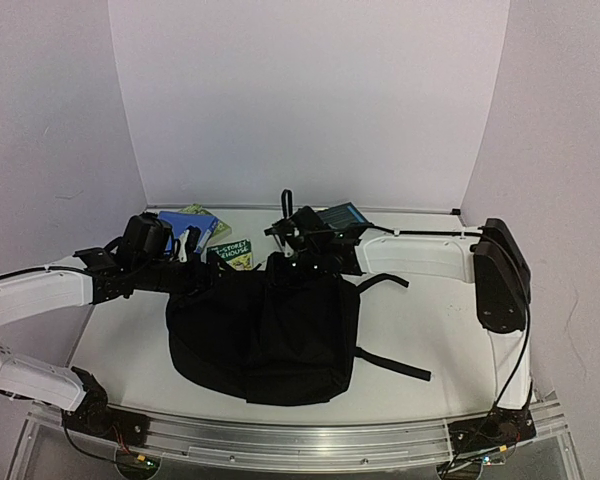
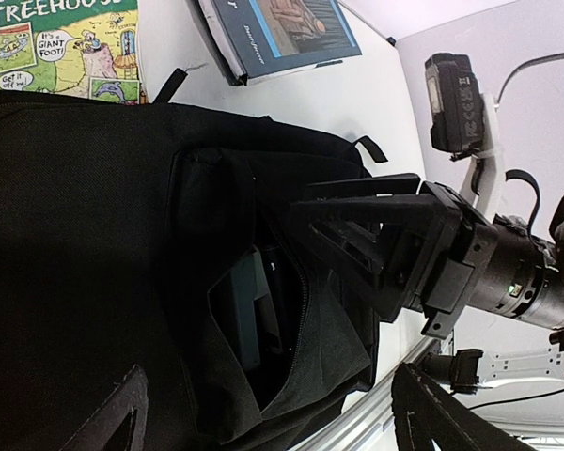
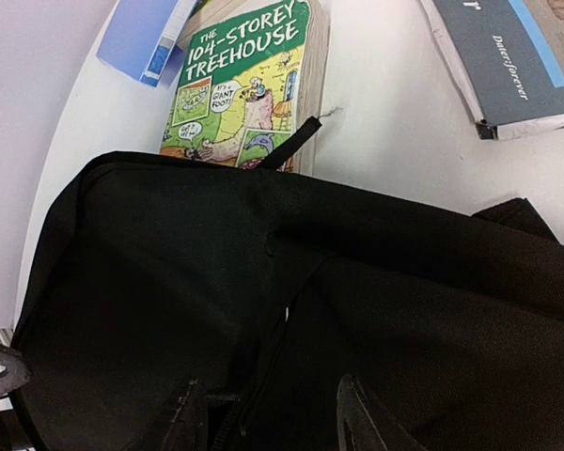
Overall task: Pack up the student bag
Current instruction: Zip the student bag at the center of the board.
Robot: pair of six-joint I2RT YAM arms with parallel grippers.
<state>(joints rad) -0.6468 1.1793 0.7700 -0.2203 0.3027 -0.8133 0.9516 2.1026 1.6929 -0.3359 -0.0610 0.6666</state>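
The student bag (image 1: 265, 335), a large black backpack, lies in the middle of the table with its straps trailing to the right. My left gripper (image 2: 277, 418) hangs open over the bag's gaping pocket, where a grey-teal flat thing (image 2: 240, 310) sits inside. My right gripper (image 3: 271, 418) is at the bag's far edge. Its jaws stand apart astride the zipper line and a fold of black fabric (image 3: 291, 282). In the left wrist view the right gripper (image 2: 357, 221) reaches in at the pocket's rim. In the top view both grippers meet at the bag's back edge.
A green "Treehouse" book (image 3: 249, 85) lies just behind the bag, touching its top loop. A dark blue-grey book (image 3: 512, 56) lies to its right and a blue folder (image 3: 141, 38) to its left. White walls close in the back and both sides.
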